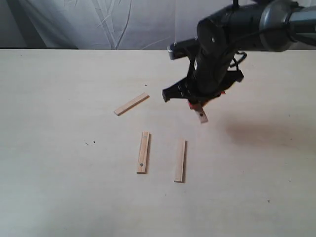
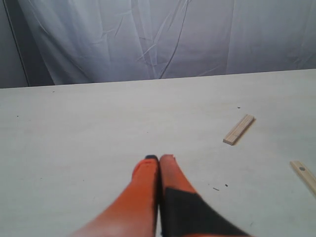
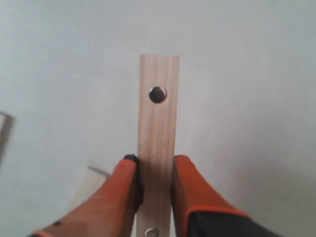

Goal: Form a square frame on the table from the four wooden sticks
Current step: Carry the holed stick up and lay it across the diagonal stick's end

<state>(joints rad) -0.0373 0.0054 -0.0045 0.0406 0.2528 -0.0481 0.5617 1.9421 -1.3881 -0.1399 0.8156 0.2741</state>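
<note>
Three pale wooden sticks lie apart on the table (image 1: 59, 187): one slanted (image 1: 131, 104) at the back, one with a dark hole (image 1: 143, 152), and one plain (image 1: 180, 160) beside it, roughly parallel. The fourth stick (image 3: 158, 123), with a dark hole near its end, is held in the air by my right gripper (image 3: 154, 165), which is shut on it; in the exterior view its lower end (image 1: 202, 116) pokes out below the gripper (image 1: 197, 104). My left gripper (image 2: 159, 159) is shut on nothing, fairly high over bare table, out of the exterior view. No square frame is formed.
A wrinkled white cloth (image 1: 98, 24) hangs behind the table's far edge. The right arm (image 1: 232, 34) reaches in from the upper right and casts a shadow (image 1: 261, 133) on the table. Tiny dark specks (image 1: 90, 143) mark the tabletop.
</note>
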